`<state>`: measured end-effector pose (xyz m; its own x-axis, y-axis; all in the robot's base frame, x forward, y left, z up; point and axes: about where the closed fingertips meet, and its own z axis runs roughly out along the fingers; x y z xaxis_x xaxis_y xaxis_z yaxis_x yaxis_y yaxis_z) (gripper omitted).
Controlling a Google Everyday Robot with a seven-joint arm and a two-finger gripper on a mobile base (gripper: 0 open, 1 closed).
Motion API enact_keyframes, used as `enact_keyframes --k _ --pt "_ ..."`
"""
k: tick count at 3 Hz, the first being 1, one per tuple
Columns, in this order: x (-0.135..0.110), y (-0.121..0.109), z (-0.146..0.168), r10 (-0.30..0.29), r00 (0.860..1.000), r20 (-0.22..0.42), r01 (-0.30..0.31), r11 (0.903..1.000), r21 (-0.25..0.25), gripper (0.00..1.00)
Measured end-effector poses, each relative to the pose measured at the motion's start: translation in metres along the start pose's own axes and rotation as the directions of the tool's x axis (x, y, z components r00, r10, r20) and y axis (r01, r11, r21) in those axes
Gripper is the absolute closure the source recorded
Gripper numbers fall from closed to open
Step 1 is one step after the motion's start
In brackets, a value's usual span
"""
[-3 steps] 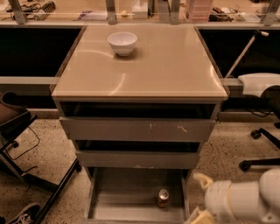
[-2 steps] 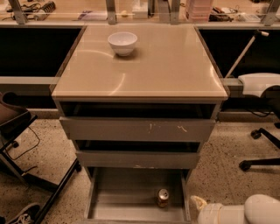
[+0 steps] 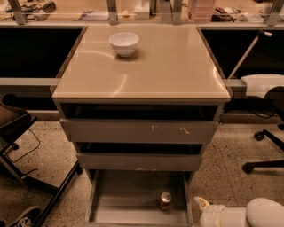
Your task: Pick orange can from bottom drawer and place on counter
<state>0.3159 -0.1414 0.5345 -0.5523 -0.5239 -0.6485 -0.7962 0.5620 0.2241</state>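
The orange can [image 3: 165,200] stands upright on the floor of the open bottom drawer [image 3: 124,208], near its right wall. My gripper [image 3: 203,206] is at the bottom right of the view, outside the drawer's right wall, right of the can and apart from it. Only its pale tip and the white arm [image 3: 257,215] behind it show. The counter [image 3: 151,71] is the glossy beige top of the cabinet above, with a white bowl [image 3: 124,43] near its back edge.
Two grey drawers [image 3: 137,131] [image 3: 140,162] above the bottom drawer stand partly pulled out. An office chair base [image 3: 266,153] is on the right, a dark chair [image 3: 13,126] and a shoe [image 3: 22,217] on the left. A cluttered bench [image 3: 88,11] runs along the back.
My arm has dropped toward the lower right corner, so less of it shows. The can, drawers and bowl have not moved.
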Motion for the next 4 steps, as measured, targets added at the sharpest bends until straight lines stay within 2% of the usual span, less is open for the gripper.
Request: enact_keyframes --k 1,2,3,4 --pt "-0.002 -0.024 0.026 0.045 0.998 0.047 -0.046 0.9983 0.036 0.00" --pt "-0.013 -0.083 0.068 0.087 0.983 0.162 -0.108 0.9863 0.124 0.00" --pt "0.000 -0.128 0.111 0.151 0.957 0.248 -0.197 0.9651 0.172 0.00" --pt "0.000 -0.128 0.111 0.150 0.957 0.247 -0.196 0.9651 0.173 0.00"
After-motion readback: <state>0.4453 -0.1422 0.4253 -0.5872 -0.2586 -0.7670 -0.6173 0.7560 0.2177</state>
